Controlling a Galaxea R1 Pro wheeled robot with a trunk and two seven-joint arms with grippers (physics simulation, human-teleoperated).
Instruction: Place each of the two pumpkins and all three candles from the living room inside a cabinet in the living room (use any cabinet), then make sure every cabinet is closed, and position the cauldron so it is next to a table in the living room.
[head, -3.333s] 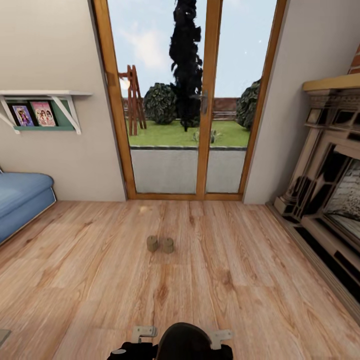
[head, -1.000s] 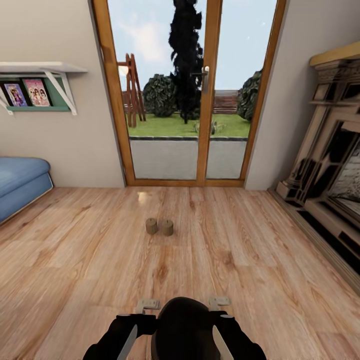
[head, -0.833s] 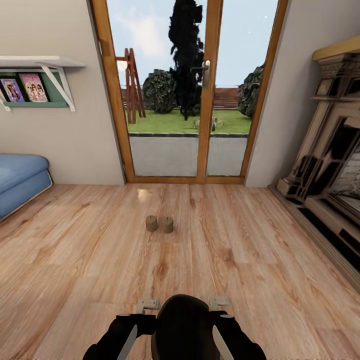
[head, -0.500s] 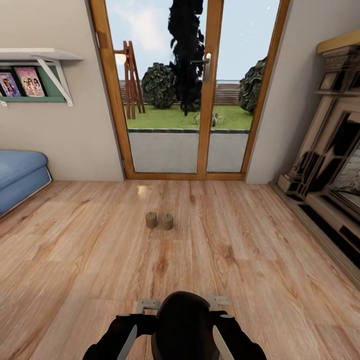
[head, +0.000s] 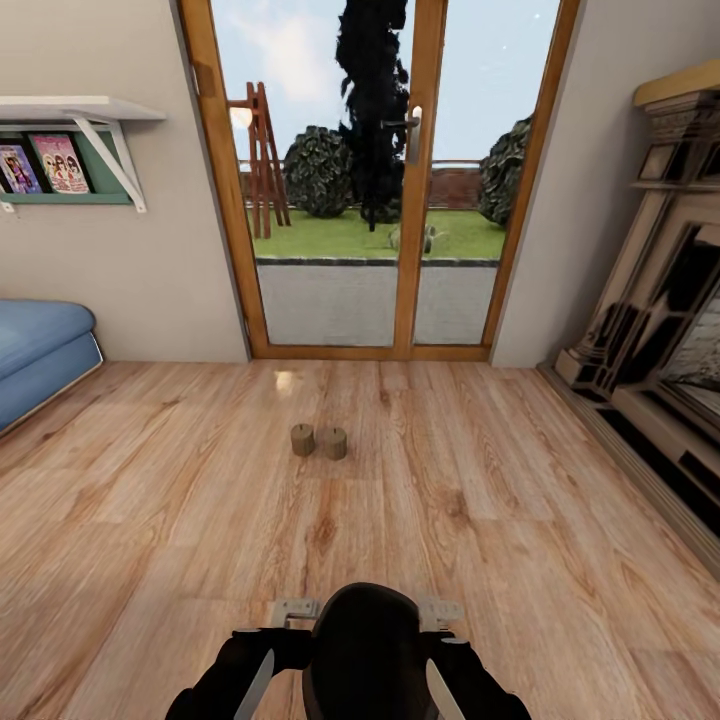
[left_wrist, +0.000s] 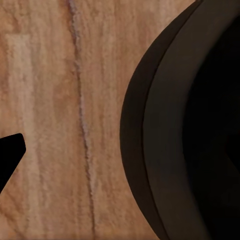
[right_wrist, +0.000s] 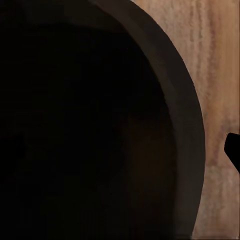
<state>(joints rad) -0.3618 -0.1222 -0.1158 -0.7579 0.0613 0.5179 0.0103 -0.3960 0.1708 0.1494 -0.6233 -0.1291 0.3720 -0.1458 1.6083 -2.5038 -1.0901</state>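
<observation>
Ahead, two brown candles (head: 317, 441) stand side by side on the floor (head: 500, 520), before the glass door (head: 370, 180), with the sofa (head: 40, 355) well left of it. They look light, rigid; grip each around its sides. Neither gripper's opening can be judged.

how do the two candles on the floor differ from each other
The left brown stubby candle looks slightly narrower and darker than the right brown stubby candle. The left one stands a little farther from the robot, the right one a little nearer. Both are short upright cylinders, close together on the light wood plank floor.
</observation>
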